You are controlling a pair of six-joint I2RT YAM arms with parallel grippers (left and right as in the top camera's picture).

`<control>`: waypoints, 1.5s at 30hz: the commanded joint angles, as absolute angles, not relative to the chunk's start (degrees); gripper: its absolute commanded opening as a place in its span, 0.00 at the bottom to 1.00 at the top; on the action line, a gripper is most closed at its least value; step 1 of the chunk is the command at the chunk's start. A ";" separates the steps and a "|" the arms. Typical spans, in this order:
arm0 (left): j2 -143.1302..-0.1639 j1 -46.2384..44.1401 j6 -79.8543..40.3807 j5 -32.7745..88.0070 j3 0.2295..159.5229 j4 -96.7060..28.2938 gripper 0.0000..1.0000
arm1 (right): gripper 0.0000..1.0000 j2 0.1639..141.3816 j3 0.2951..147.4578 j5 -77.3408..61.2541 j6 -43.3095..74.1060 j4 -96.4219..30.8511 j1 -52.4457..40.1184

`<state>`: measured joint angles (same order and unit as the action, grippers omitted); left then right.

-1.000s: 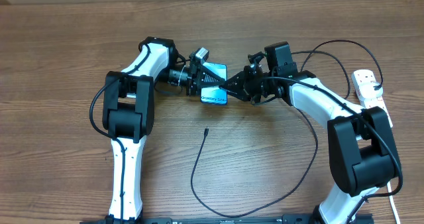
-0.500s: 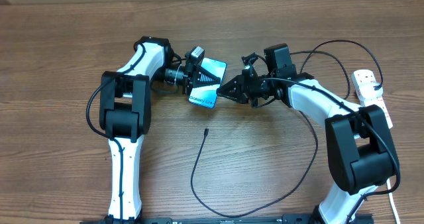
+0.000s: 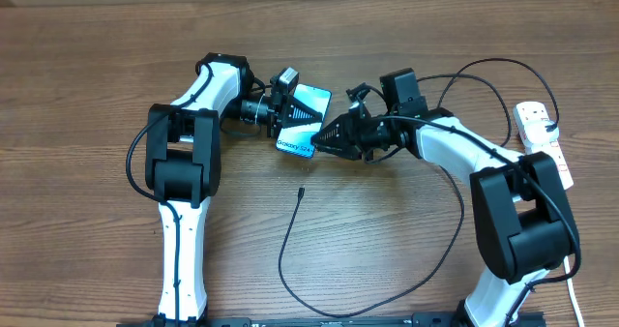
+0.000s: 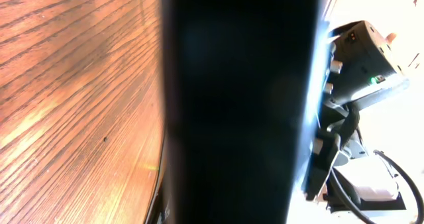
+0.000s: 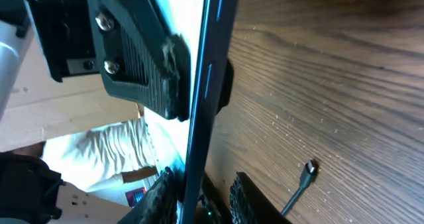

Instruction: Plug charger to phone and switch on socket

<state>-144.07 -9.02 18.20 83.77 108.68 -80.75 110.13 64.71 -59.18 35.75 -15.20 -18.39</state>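
Phone [image 3: 308, 104] behind charger [image 3: 301, 192], left of socket [image 3: 534, 122]

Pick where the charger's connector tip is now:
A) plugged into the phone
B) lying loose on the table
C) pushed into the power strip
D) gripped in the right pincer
B: the charger's connector tip lies on the bare wood of the table, with a clear gap between it and the phone.
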 commanded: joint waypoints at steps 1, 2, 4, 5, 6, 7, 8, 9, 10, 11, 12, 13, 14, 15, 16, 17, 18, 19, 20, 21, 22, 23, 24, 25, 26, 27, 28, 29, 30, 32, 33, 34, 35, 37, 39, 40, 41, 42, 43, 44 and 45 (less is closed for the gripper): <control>-142.76 -9.39 19.07 85.58 109.65 -80.79 0.04 | 0.27 110.65 64.10 -60.05 34.39 -14.85 -20.51; -142.76 -9.41 19.07 85.56 109.65 -80.82 0.04 | 0.27 110.65 64.10 -60.01 34.41 -14.55 -21.02; -142.76 -9.41 19.09 85.47 109.65 -81.01 0.04 | 0.27 110.65 64.10 -59.61 34.44 -13.67 -21.67; -142.76 -9.41 19.09 85.30 109.65 -81.10 0.04 | 0.26 110.65 64.10 -59.40 34.44 -13.28 -21.89; -142.76 -9.41 19.09 84.90 109.65 -81.41 0.04 | 0.22 110.65 64.10 -59.11 34.46 -12.86 -22.09; -142.76 -9.41 19.09 84.47 109.65 -81.54 0.04 | 0.18 110.65 64.10 -59.02 34.44 -12.62 -22.13; -142.76 -9.41 19.09 83.90 109.65 -81.71 0.04 | 0.09 110.65 64.10 -59.00 34.44 -12.49 -22.11; -142.76 -9.41 19.11 83.29 109.65 -81.87 0.04 | 0.04 110.65 64.10 -59.00 34.44 -12.47 -22.11; -142.76 -9.41 19.09 82.52 109.65 -81.93 0.04 | 0.04 110.65 64.10 -59.02 34.41 -12.51 -22.11; -142.76 -9.41 19.09 81.78 109.65 -82.15 0.04 | 0.04 110.65 64.10 -59.02 34.41 -12.56 -22.11; -142.76 -9.41 19.09 81.17 109.65 -82.32 0.05 | 0.04 110.65 64.10 -59.02 34.39 -12.64 -22.09; -142.76 -9.41 19.09 80.53 109.65 -82.61 0.04 | 0.04 110.65 64.10 -59.02 34.30 -13.02 -22.11; -142.76 -9.41 19.09 80.27 109.65 -82.81 0.04 | 0.04 110.65 64.10 -59.05 33.91 -13.39 -22.11; -142.76 -9.41 19.09 79.94 109.65 -83.31 0.04 | 0.04 110.65 64.10 -59.07 33.08 -13.96 -22.11; -142.76 -9.41 19.11 79.83 109.65 -83.72 0.05 | 0.04 110.65 64.10 -59.05 32.23 -14.52 -22.11; -142.76 -9.41 19.11 79.83 109.65 -84.12 0.06 | 0.04 110.65 64.10 -59.05 31.00 -15.40 -22.11; -142.76 -9.41 19.11 79.81 109.65 -84.27 0.08 | 0.04 110.65 64.10 -59.05 30.24 -16.12 -22.11; -142.76 -9.41 19.11 79.59 109.65 -84.40 0.09 | 0.04 110.65 64.10 -59.05 29.15 -17.06 -22.11; -142.76 -9.41 19.11 79.44 109.65 -84.40 0.11 | 0.04 110.65 64.10 -59.07 28.32 -17.72 -22.11; -142.76 -9.41 19.11 79.22 109.65 -84.40 0.13 | 0.04 110.65 64.10 -59.02 27.86 -18.28 -22.11; -142.76 -9.41 19.11 79.00 109.65 -84.38 0.14 | 0.04 110.65 64.10 -59.07 27.27 -18.72 -22.09; -142.76 -9.41 19.14 78.85 109.65 -84.38 0.15 | 0.04 110.65 64.10 -59.05 26.85 -18.98 -22.09; -142.76 -9.41 19.14 78.81 109.65 -84.40 0.15 | 0.04 110.65 64.10 -59.07 26.52 -19.09 -22.06; -142.76 -9.41 19.14 78.83 109.65 -84.42 0.15 | 0.04 110.65 64.10 -59.05 26.48 -19.14 -22.04; -142.76 -9.41 19.14 78.83 109.65 -84.40 0.15 | 0.04 110.65 64.10 -59.05 26.48 -19.11 -22.04; -142.76 -9.41 19.14 78.83 109.65 -84.42 0.15 | 0.04 110.65 64.10 -59.05 26.48 -19.11 -22.00; -142.76 -9.41 19.11 78.83 109.65 -84.42 0.15 | 0.04 110.65 64.10 -59.05 26.48 -19.25 -22.00; -142.76 -9.41 19.11 78.83 109.65 -84.44 0.15 | 0.04 110.65 64.10 -59.05 26.46 -19.38 -22.00; -142.76 -9.41 19.11 78.81 109.65 -84.44 0.15 | 0.04 110.65 64.10 -59.05 26.41 -19.73 -22.00; -142.76 -9.41 19.14 78.81 109.65 -84.66 0.16 | 0.04 110.65 64.10 -59.07 25.23 -20.40 -21.98; -142.76 -9.41 19.14 78.81 109.65 -84.90 0.16 | 0.04 110.65 64.10 -59.02 24.97 -20.78 -21.98; -142.76 -9.41 19.14 78.74 109.65 -85.12 0.16 | 0.04 110.65 64.10 -59.02 24.97 -21.02 -21.87; -142.76 -9.41 19.14 78.54 109.65 -85.36 0.16 | 0.04 110.65 64.10 -59.05 24.97 -21.23 -21.67; -142.76 -9.41 19.14 77.78 109.65 -85.91 0.15 | 0.04 110.65 64.10 -59.07 24.97 -21.56 -21.04; -142.76 -9.41 19.35 77.19 109.65 -86.65 0.14 | 0.04 110.65 64.10 -59.27 24.97 -21.87 -20.10; -142.76 -9.41 19.33 76.88 109.65 -87.05 0.14 | 0.04 110.65 64.10 -59.37 24.97 -22.13 -19.62; -142.76 -9.41 19.33 76.82 109.65 -87.20 0.13 | 0.04 110.65 64.10 -59.75 24.97 -22.24 -19.25; -142.76 -9.41 19.31 76.73 109.65 -87.31 0.13 | 0.04 110.65 64.10 -60.27 24.97 -22.28 -18.90; -142.76 -9.41 19.31 76.73 109.65 -87.46 0.12 | 0.04 110.65 64.10 -60.60 24.97 -22.28 -18.68; -142.76 -9.41 19.33 76.75 109.65 -87.66 0.12 | 0.04 110.65 64.10 -60.77 24.97 -22.26 -18.61; -142.76 -9.41 19.33 76.75 109.65 -88.18 0.11 | 0.04 110.65 64.10 -60.75 24.95 -22.24 -18.61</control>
<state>-144.05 -10.15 21.41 81.23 108.79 -86.43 110.39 64.38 -64.58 27.99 -22.06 -19.68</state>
